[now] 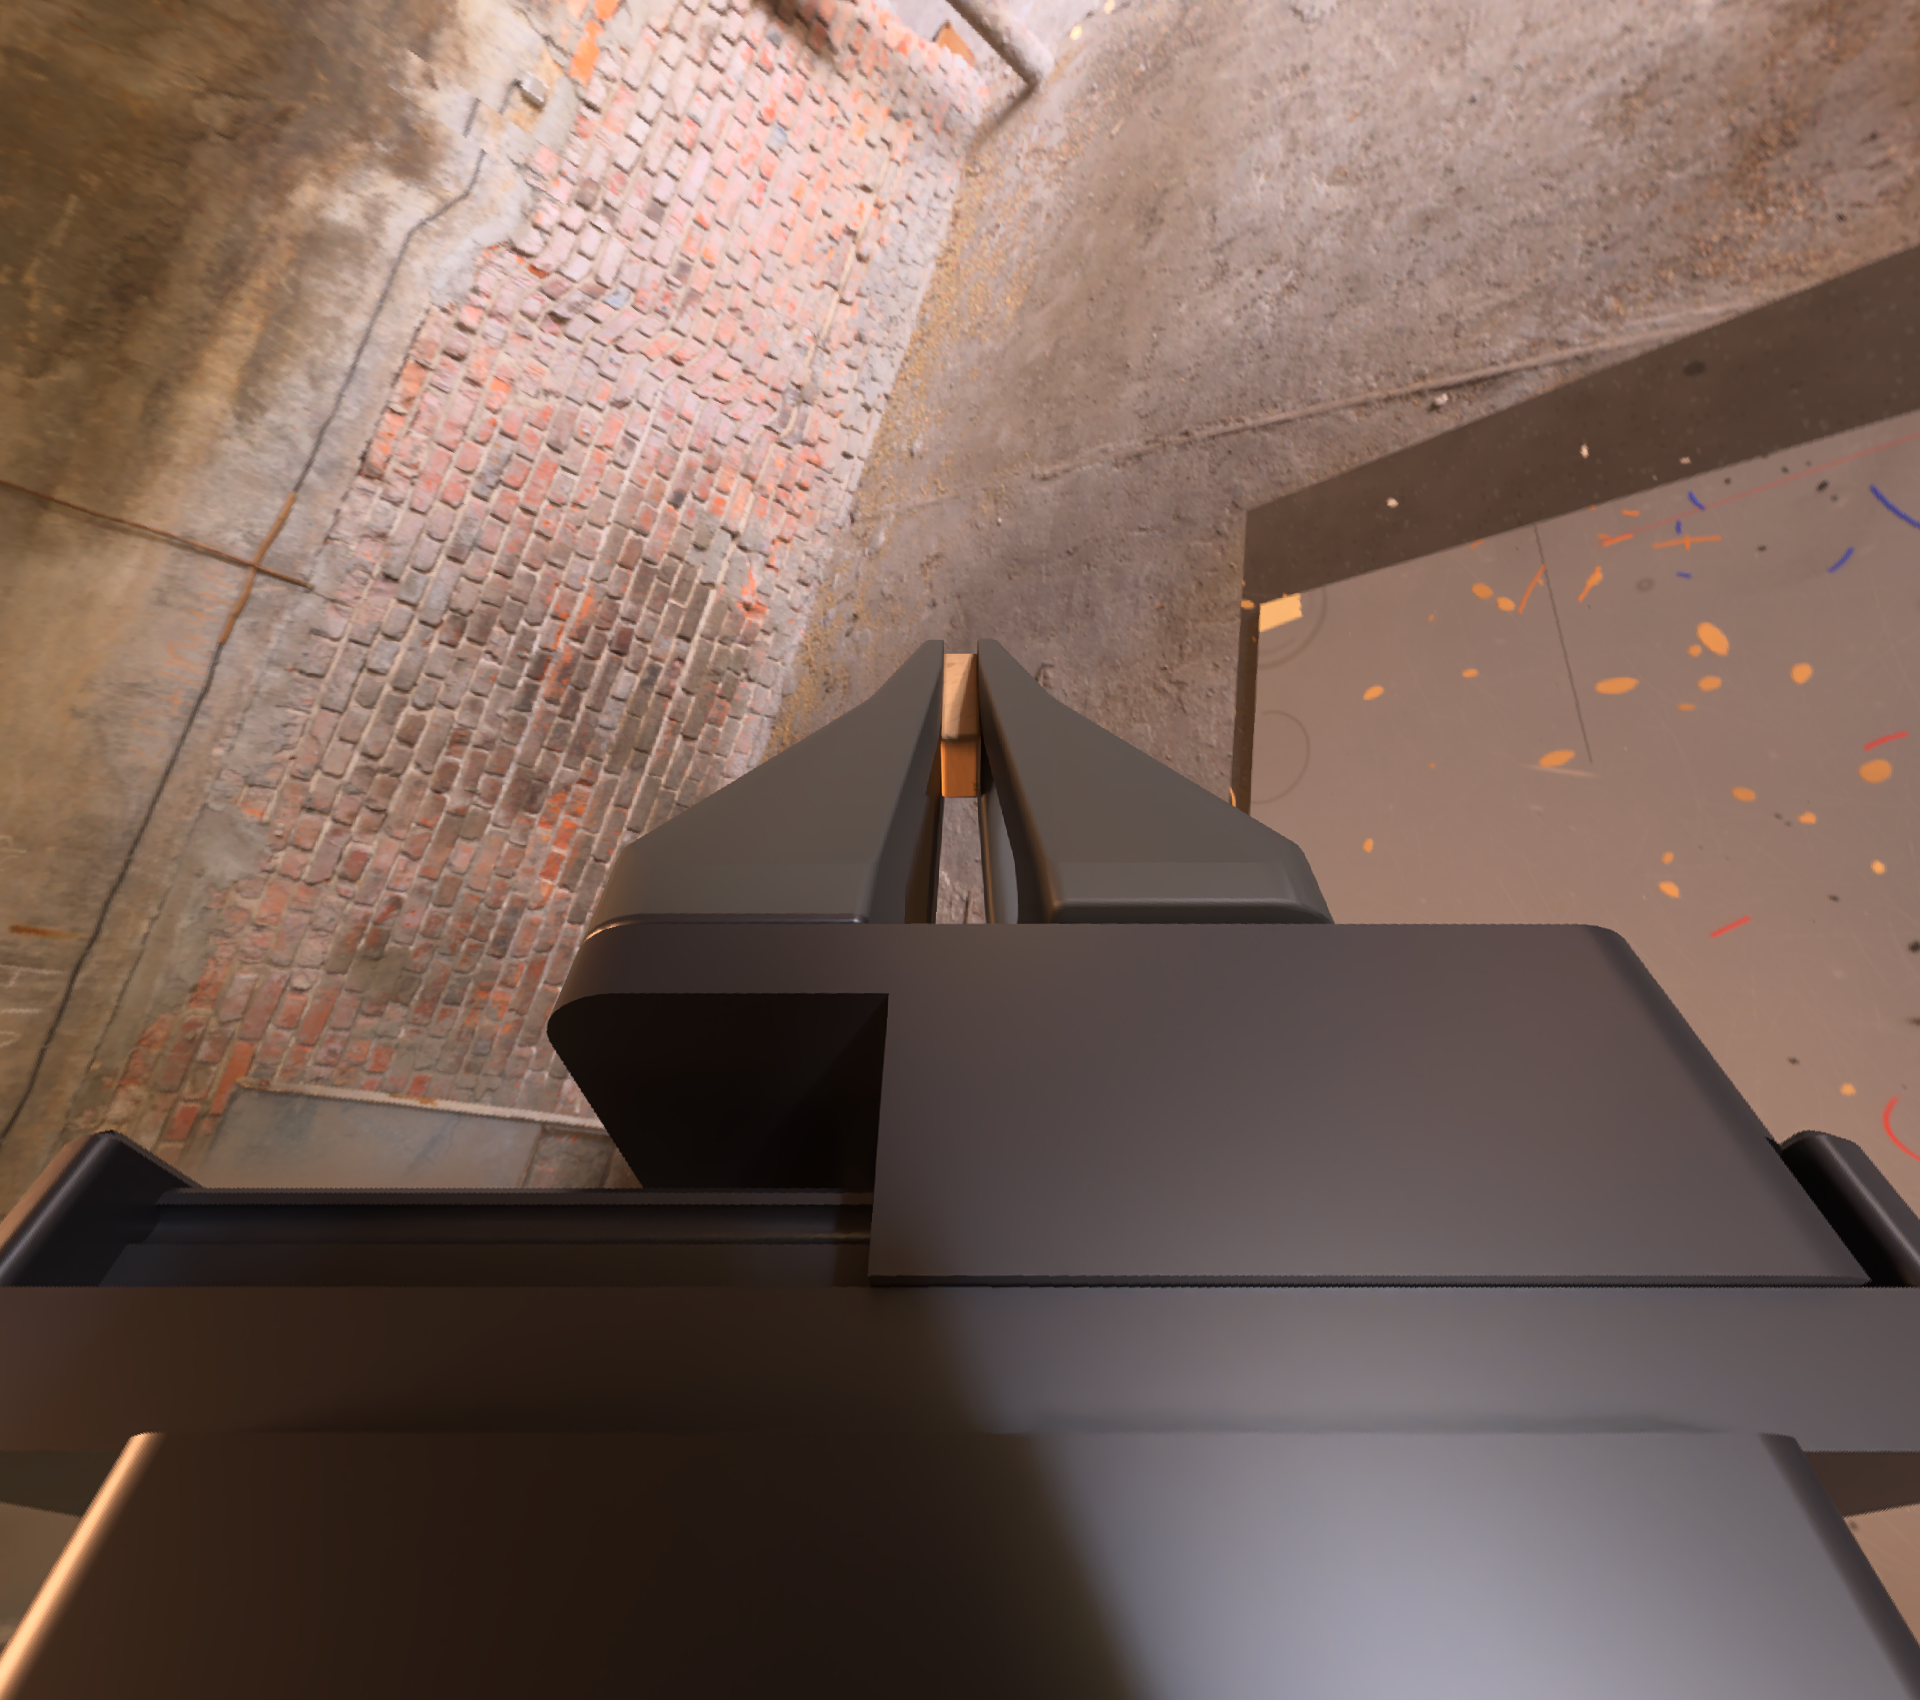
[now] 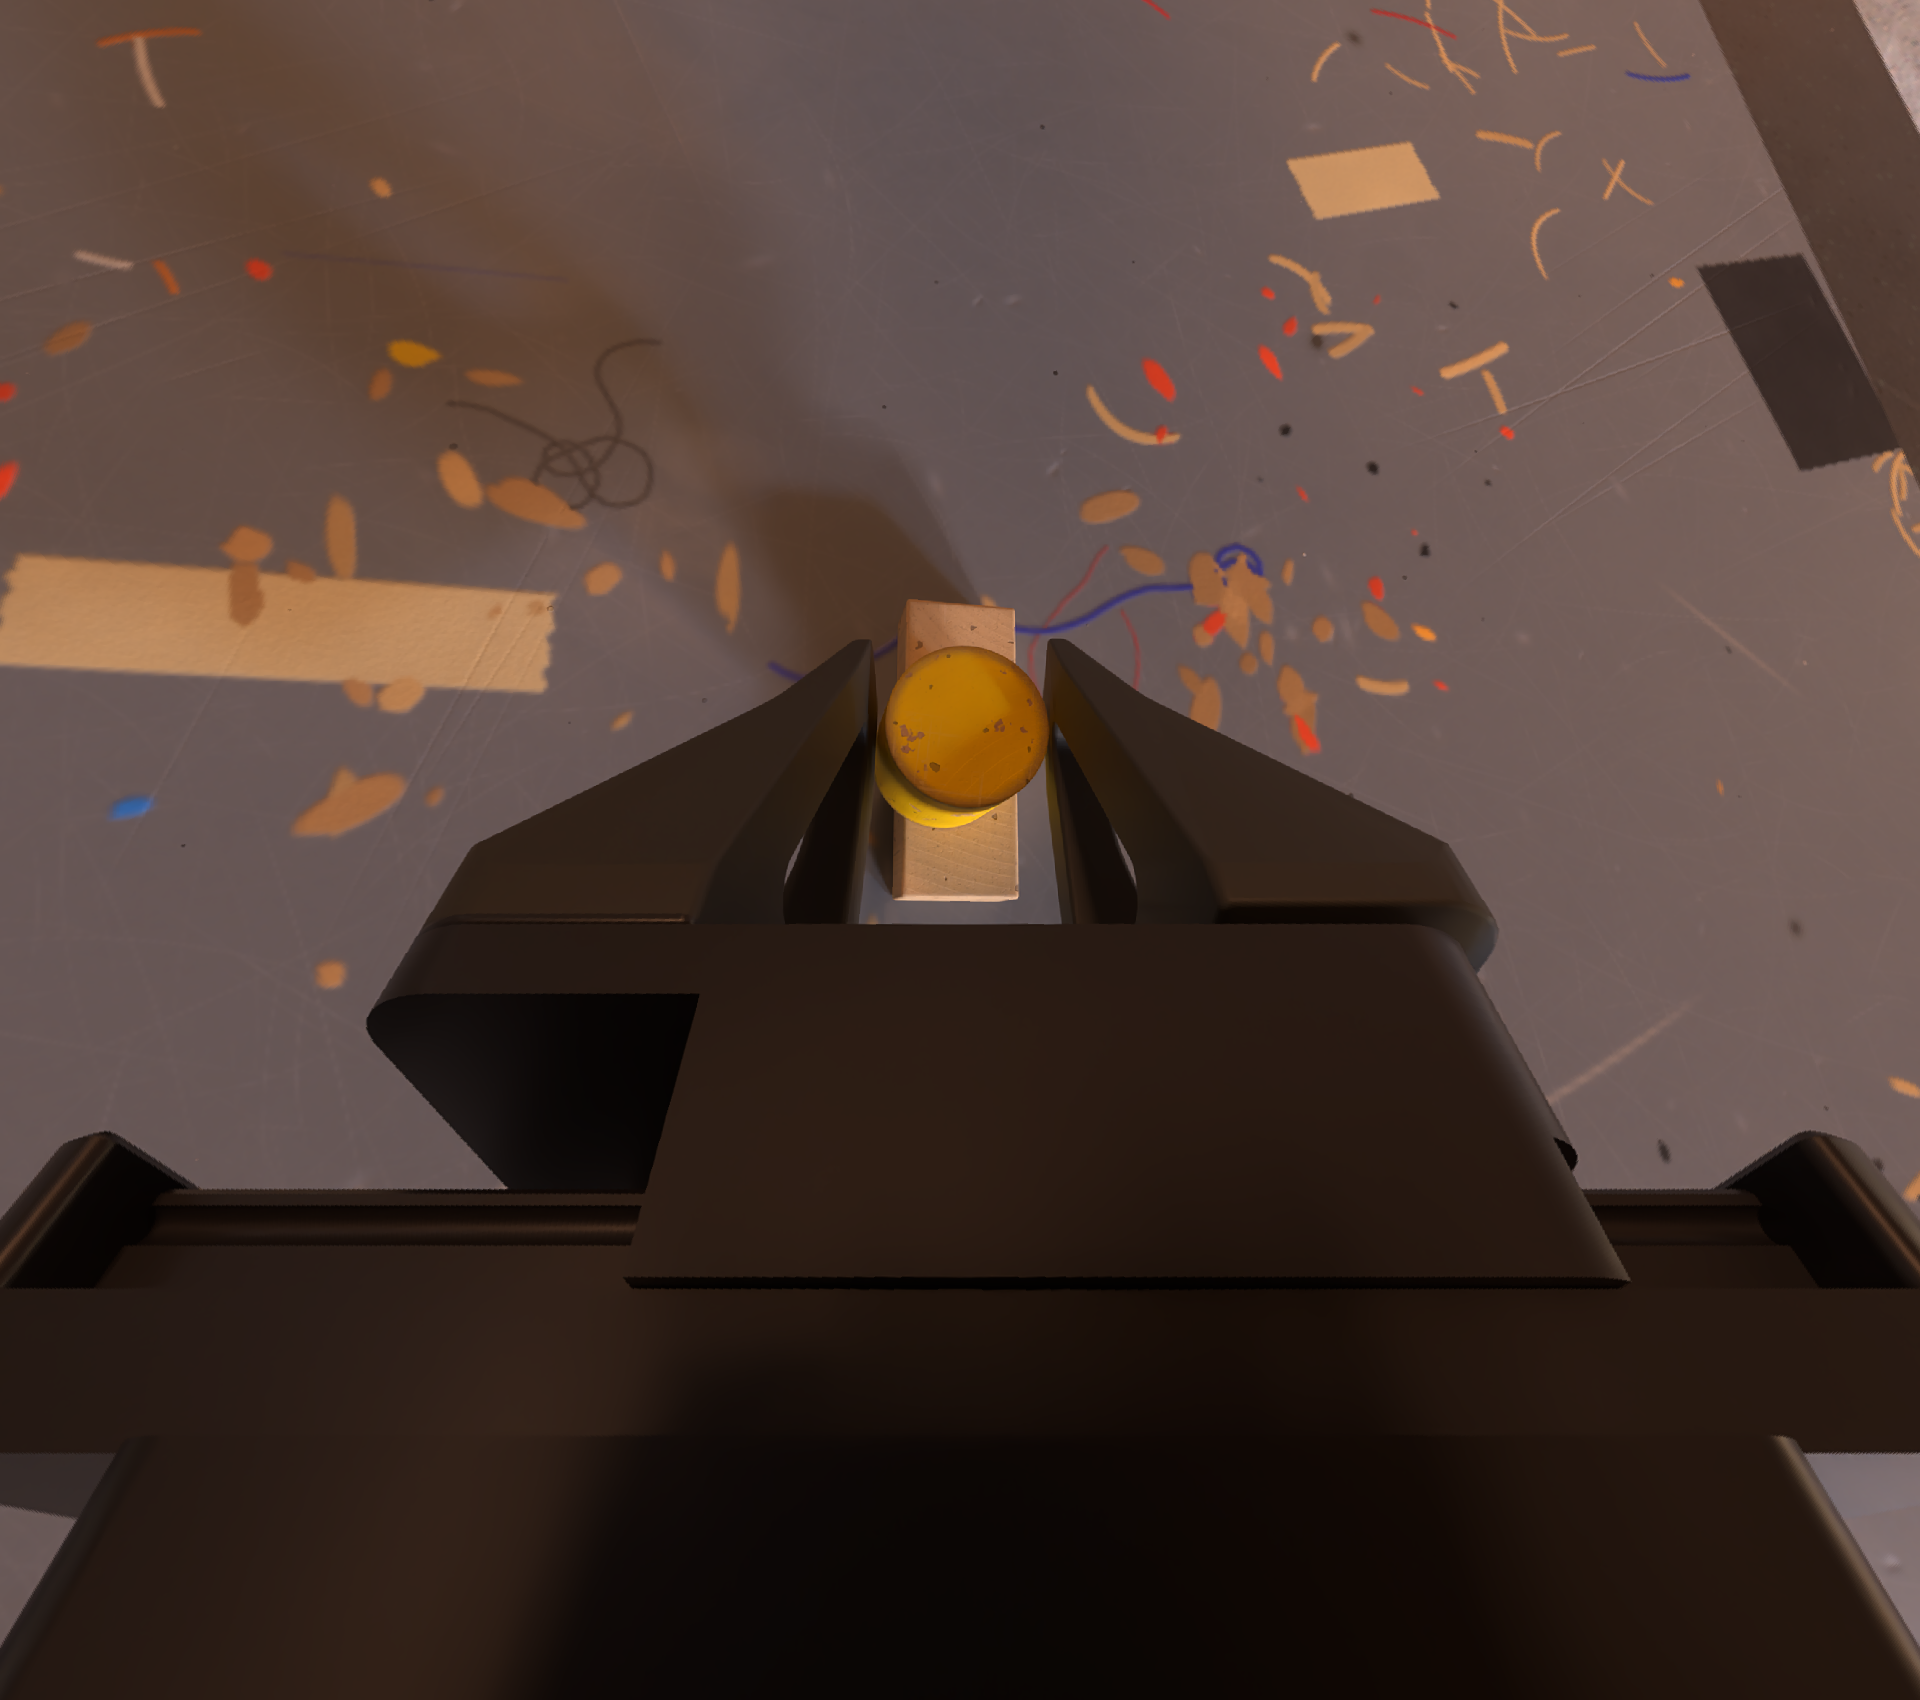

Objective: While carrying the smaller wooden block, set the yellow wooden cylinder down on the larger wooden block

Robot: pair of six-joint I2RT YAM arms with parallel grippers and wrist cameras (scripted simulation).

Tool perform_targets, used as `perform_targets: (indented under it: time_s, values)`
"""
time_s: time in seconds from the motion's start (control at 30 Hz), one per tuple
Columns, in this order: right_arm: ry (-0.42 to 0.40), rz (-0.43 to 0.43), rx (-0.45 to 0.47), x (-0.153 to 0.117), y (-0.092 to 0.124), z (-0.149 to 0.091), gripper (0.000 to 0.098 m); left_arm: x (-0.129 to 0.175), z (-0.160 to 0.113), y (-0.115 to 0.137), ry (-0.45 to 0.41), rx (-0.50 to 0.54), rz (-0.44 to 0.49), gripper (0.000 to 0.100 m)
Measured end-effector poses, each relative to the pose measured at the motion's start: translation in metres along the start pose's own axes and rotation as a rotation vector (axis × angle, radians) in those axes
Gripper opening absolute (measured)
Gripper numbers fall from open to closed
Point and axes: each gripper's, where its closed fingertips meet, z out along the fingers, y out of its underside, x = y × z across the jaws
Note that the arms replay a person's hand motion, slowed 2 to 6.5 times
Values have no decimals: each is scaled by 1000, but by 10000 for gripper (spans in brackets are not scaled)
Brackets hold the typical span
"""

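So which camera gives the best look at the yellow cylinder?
The right wrist view: the cylinder stands upright on the larger block, between the right gripper's fingers, seen from above. The left wrist view shows none of it, only the left gripper pinching the smaller block.

We see warm, fairly dim light in both views. On the tabletop (image 2: 935,196) a broad soft shadow spreads to the left. The right pincer (image 2: 958,663) body is nearly black near the lens. The brick wall (image 1: 582,507) smears and bends toward the picture's edge.
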Motion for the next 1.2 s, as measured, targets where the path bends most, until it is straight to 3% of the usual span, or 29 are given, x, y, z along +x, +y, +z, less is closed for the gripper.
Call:
perform_targets:
  time_s: [0.37,0.7,1.2]
  values:
    - [3,-5,-1,0,0,0,272,46,23,46,95,-97,29,51]
    - [4,-10,-4,0,0,0,272,74,29,74,167,-156,2,51]
    - [26,-40,-4,0,-1,0,272,121,52,136,273,-332,50,51]
